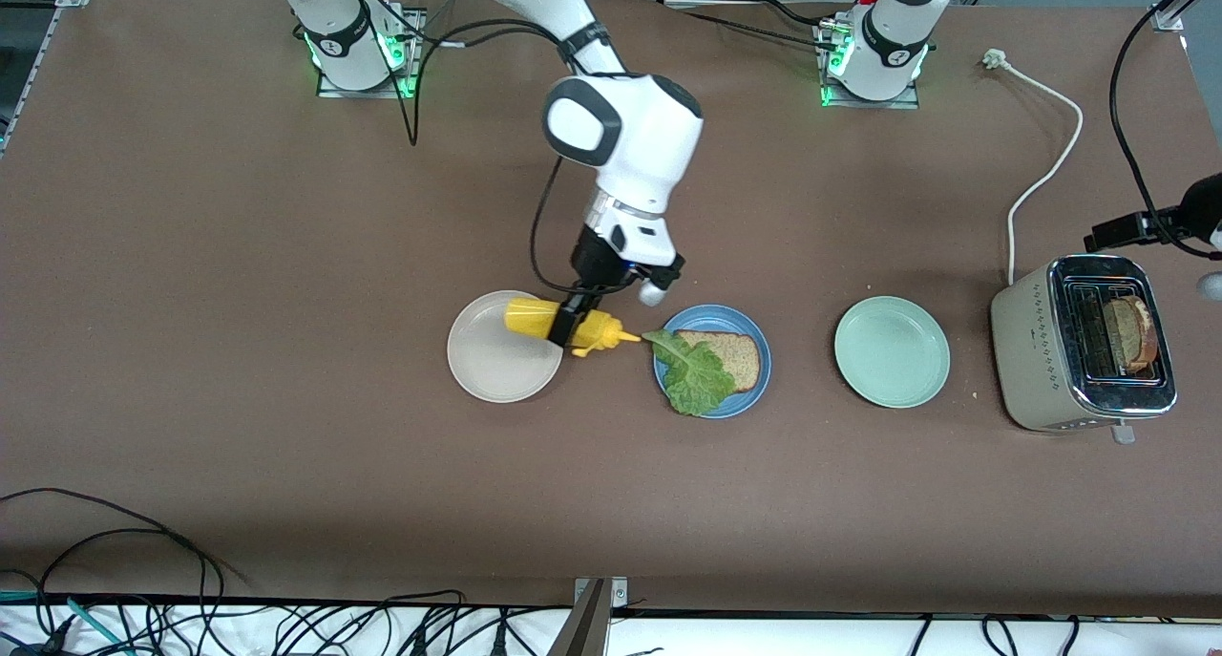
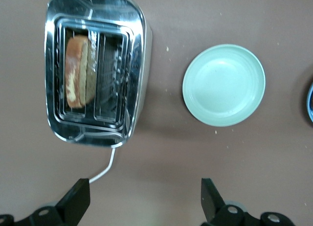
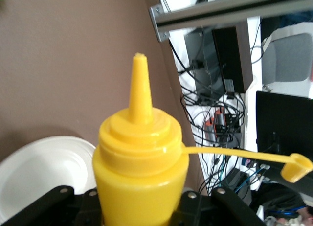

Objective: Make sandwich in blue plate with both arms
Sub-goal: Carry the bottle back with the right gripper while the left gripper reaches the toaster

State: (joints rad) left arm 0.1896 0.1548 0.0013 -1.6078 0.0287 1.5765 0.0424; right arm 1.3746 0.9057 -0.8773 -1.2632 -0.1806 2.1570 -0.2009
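Right gripper (image 1: 565, 328) clamping mustard bottle (image 1: 563, 326), cap (image 3: 296, 168) dangling, left gripper (image 2: 145, 199) spread

No legible txt or labels.

Front camera high, facing the bases — wrist cameras close; toaster (image 1: 1084, 346) (image 2: 95, 69) shared.

A yellow squeeze bottle (image 3: 141, 172) fills the right wrist view, clamped between the right gripper's (image 3: 139, 204) black fingers (image 3: 54, 199). Its nozzle is uncapped, and the cap (image 3: 296, 167) dangles on a thin strap. Below the bottle lies an off-white plate (image 3: 44, 172) on the brown table (image 3: 73, 64).
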